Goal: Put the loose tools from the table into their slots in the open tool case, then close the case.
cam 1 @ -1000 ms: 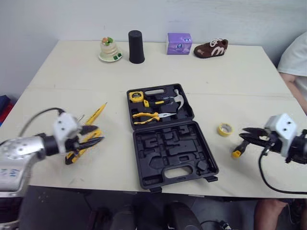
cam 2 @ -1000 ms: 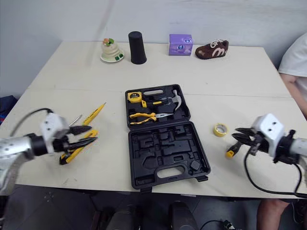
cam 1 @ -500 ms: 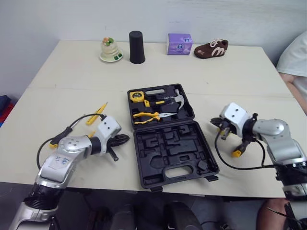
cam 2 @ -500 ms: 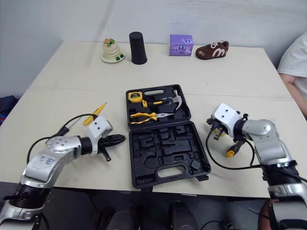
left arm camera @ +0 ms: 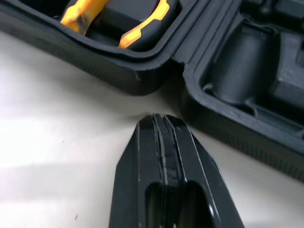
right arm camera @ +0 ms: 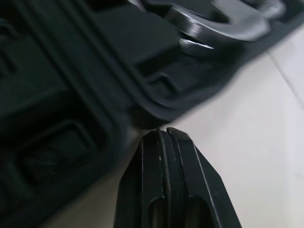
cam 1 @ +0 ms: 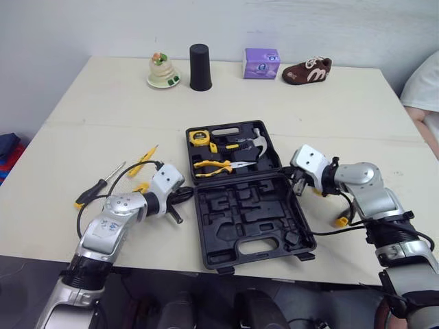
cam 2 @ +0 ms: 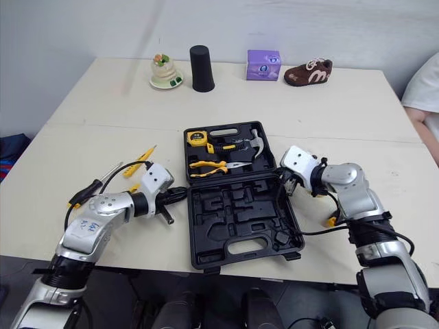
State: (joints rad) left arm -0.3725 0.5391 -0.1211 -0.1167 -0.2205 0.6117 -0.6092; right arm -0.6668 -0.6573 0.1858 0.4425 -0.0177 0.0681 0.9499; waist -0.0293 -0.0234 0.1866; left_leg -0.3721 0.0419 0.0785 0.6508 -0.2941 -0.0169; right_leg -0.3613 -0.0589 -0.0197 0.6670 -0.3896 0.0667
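Case (cam 1: 247, 219) lies unfolded mid-table (cam 1: 103, 103). Its far half holds a tape measure (cam 1: 197, 137), a hammer (cam 1: 255, 142) and pliers (cam 1: 214, 165); the near half's moulded slots are bare.

I read the left gripper (left arm camera: 160, 124) as pressed flat, finger against finger, with nothing between. It points at the case wall by the hinge's left end and sits just short of it. The right gripper (right arm camera: 161, 135) is likewise pinched together on nothing, aimed at the hinge's right end (whether either tip touches the plastic, I cannot tell).

Loose tools:
- On the left, a slim yellow tool (cam 1: 145, 160) and a screwdriver (cam 1: 99, 186) lie near each other.
- A further yellow piece (cam 1: 142, 186) shows beside the left wrist, too covered to name.
- On the right, a yellow-tipped tool (cam 1: 341, 221) shows from under my right forearm and its cable, the rest hidden.

Along the far edge stand an ornament (cam 1: 163, 71), a cup (cam 1: 199, 57), a box (cam 1: 261, 63) and a shoe (cam 1: 306, 70), well apart from the case. A person's sleeve (cam 1: 425, 82) is cut off at the right border.
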